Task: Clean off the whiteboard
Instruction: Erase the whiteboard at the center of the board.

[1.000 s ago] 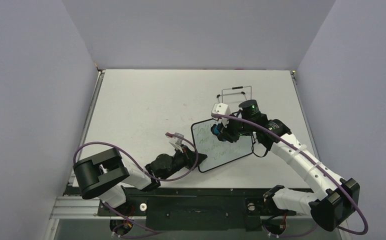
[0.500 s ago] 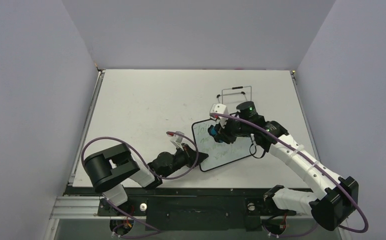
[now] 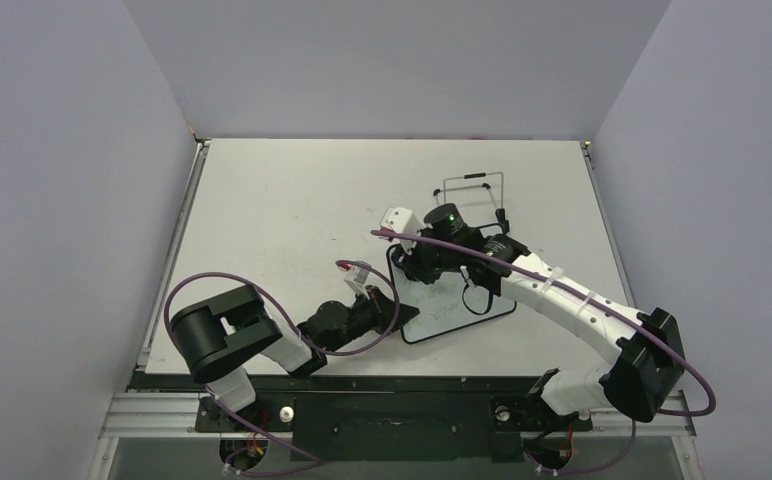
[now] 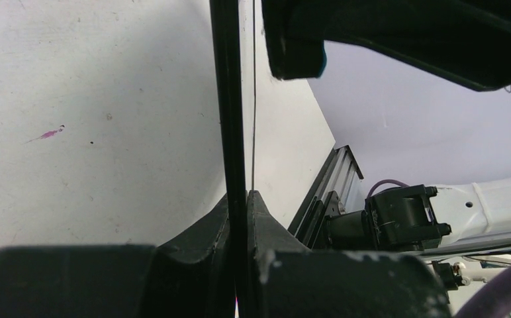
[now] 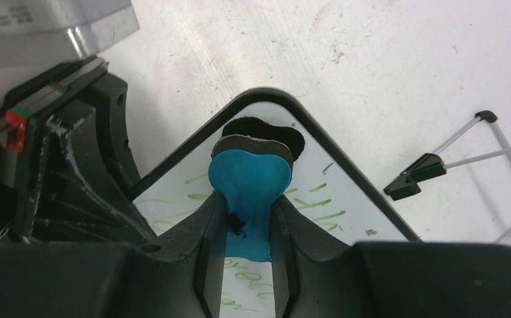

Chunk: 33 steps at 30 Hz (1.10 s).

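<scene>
The whiteboard [image 3: 449, 312] is held up above the table in its black frame, with faint green handwriting still on it [image 5: 319, 199]. My left gripper [image 3: 398, 313] is shut on the board's near-left edge; in the left wrist view the black frame [image 4: 229, 99] runs edge-on between its fingertips [image 4: 246, 199]. My right gripper [image 3: 408, 262] is shut on the blue eraser [image 5: 251, 173]. The eraser's dark pad presses on the board just inside its far-left rounded corner [image 5: 266, 94].
A thin wire stand [image 3: 474, 194] stands just beyond the board, and it shows again at the right of the right wrist view [image 5: 484, 146]. The left arm's wrist body [image 5: 61, 165] sits close beside the eraser. The table's metal rail [image 4: 325, 192] runs along the near edge.
My right arm has moved the eraser a little way left over the board, to the far-left corner. The left gripper has kept its hold on the frame.
</scene>
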Each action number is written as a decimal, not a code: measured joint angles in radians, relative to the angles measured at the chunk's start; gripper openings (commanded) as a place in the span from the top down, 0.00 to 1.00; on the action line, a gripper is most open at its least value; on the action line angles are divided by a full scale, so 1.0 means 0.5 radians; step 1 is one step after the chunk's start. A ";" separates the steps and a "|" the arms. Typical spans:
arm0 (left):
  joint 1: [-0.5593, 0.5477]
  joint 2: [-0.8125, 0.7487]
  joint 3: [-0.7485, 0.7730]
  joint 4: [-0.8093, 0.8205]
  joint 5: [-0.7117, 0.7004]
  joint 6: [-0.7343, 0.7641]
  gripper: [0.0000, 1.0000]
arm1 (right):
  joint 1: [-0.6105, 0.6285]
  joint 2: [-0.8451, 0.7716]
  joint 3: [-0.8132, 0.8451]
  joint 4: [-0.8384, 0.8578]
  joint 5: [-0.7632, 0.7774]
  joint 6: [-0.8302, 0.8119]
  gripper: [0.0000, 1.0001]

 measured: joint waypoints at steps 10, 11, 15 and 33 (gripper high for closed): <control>0.001 -0.082 0.031 -0.145 0.031 0.026 1.00 | 0.085 0.064 0.076 0.047 0.350 0.076 1.00; 0.001 -0.094 0.032 -0.163 0.031 0.027 1.00 | 0.086 0.064 0.079 0.042 0.365 0.073 1.00; 0.001 -0.130 0.032 -0.211 0.034 0.034 1.00 | 0.117 0.064 0.092 0.008 0.396 0.012 1.00; 0.012 -0.149 0.050 -0.246 0.077 0.070 1.00 | 0.179 0.064 0.109 -0.019 0.726 0.000 1.00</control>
